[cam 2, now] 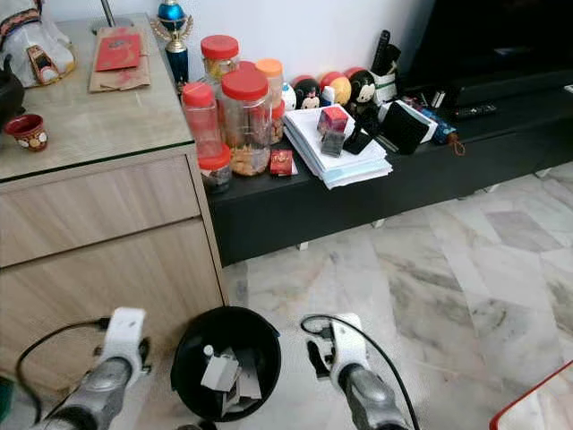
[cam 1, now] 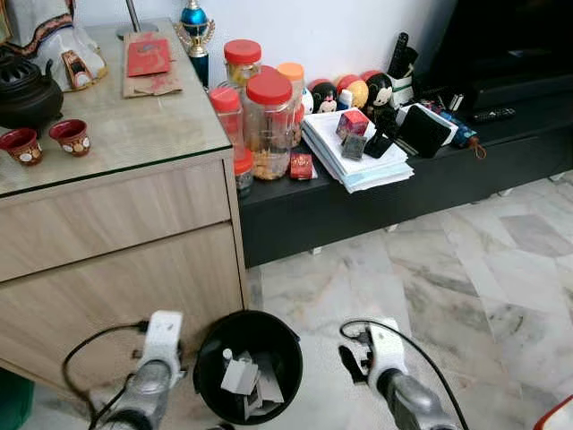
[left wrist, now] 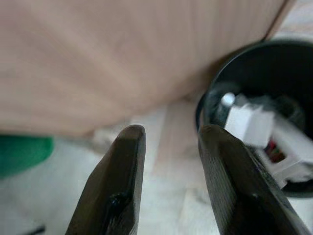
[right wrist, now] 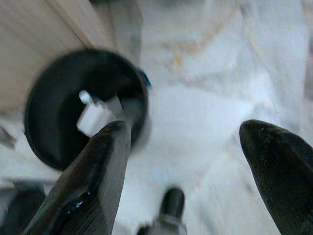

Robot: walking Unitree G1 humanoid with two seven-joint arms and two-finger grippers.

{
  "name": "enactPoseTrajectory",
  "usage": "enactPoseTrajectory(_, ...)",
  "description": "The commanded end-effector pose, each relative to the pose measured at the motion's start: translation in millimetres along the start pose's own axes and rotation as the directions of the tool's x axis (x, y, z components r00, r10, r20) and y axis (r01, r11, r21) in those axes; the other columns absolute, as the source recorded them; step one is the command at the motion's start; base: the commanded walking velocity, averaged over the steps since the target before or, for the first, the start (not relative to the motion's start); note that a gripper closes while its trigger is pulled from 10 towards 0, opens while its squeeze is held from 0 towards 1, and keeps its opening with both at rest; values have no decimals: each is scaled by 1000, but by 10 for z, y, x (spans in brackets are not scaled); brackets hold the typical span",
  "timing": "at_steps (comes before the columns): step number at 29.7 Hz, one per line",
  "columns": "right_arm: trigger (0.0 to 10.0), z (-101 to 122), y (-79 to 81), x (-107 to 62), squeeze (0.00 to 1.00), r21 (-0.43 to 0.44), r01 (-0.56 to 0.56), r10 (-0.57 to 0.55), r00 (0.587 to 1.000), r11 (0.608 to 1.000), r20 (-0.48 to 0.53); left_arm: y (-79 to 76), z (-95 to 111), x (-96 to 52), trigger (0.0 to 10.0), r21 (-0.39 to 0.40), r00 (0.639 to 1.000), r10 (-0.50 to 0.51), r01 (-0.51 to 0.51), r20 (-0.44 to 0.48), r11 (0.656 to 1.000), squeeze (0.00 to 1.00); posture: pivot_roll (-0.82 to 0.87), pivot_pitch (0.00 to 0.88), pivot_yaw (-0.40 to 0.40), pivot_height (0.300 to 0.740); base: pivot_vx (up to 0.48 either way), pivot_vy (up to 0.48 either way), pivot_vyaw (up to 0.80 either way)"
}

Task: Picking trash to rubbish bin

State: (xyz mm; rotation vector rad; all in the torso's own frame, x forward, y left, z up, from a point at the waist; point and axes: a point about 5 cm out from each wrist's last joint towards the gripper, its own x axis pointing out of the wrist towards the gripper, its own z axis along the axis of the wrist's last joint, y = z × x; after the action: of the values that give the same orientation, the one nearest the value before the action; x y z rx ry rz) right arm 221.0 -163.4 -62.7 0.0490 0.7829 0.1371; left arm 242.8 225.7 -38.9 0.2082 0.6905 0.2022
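Note:
A round black rubbish bin stands on the marble floor against the wooden cabinet, between my two arms. White scraps of paper and card lie inside it. My left gripper is low beside the bin's left side, open, with only floor between its fingers; the bin's rim and the white scraps lie just beyond it. My right gripper hangs to the bin's right, open wide and empty, with the bin off to one side of its fingers.
A wooden cabinet with a glass top rises right behind the bin. A low black bench carries jars, a paper stack and toys. A green object sits at the lower left, a red edge at the lower right.

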Motion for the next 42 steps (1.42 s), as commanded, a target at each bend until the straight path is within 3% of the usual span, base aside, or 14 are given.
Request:
enactPoseTrajectory(1,10000,-86,-36,-23,0,12,33,-33,999,999,-32,26,-113,-24,10000,-11,999,26,-27,-46,1000,0,-36,69,-30,740,0,0,0)
enactPoseTrajectory(5,10000,-339,-99,-106,0,51,106,-100,989,993,-104,49,-344,-97,10000,-2,994,37,-37,-107,999,0,-36,55,-21,740,0,0,0)
enactPoseTrajectory(11,10000,-469,-138,-161,0,68,156,-146,981,985,-132,4,-467,-143,10000,-20,989,18,-21,-145,1000,0,-39,45,-17,740,0,0,0)
enactPoseTrajectory(42,10000,-410,-113,-140,0,86,152,-144,985,985,-93,43,-436,-128,10000,-36,990,18,-23,-138,999,0,-47,0,-12,740,-8,0,0)
